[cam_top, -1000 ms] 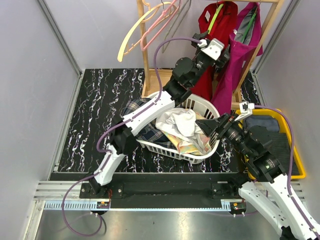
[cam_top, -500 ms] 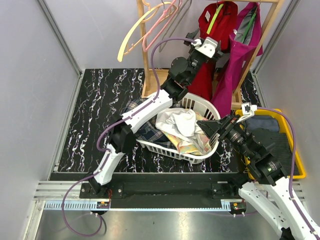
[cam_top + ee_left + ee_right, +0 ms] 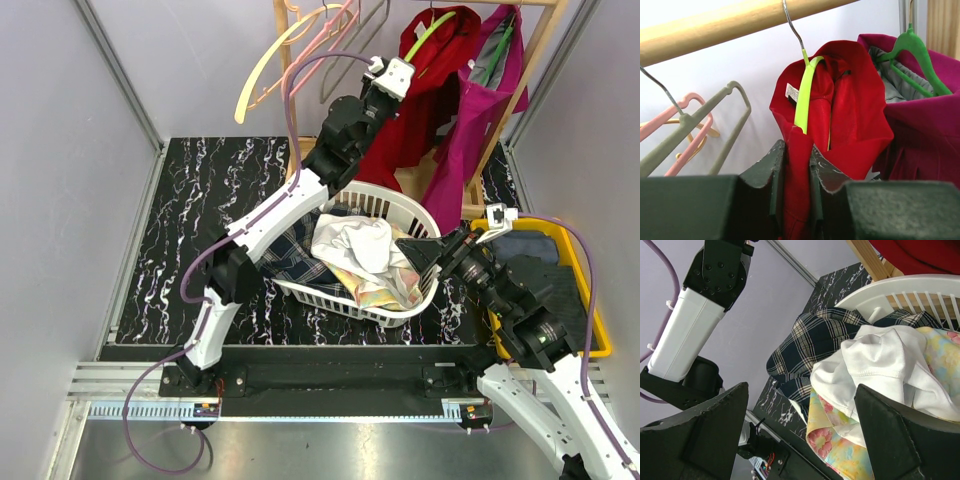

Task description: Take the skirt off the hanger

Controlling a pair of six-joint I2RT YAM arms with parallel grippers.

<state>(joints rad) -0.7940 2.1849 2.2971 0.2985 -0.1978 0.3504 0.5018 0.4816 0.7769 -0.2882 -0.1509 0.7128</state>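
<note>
The red skirt (image 3: 432, 90) (image 3: 855, 120) hangs from a lime-green hanger (image 3: 804, 100) (image 3: 428, 35) on the wooden rail (image 3: 740, 22). My left gripper (image 3: 405, 88) (image 3: 796, 167) is raised to the skirt's left edge and shut on a fold of its red waistband, just below the hanger's arm. The skirt is drawn leftwards at that side. My right gripper (image 3: 415, 255) (image 3: 802, 432) stands open low over the laundry basket, with nothing between its fingers.
A magenta garment (image 3: 470, 130) on a green hanger (image 3: 915, 55) hangs right of the skirt. Several empty hangers (image 3: 290, 60) hang to its left. The white basket (image 3: 425, 218) holds plaid, white and floral clothes. A yellow tray (image 3: 592, 300) lies at the right.
My left gripper moved left and closed on the skirt's left edge, pulling the fabric leftwards. The right arm has barely moved.
</note>
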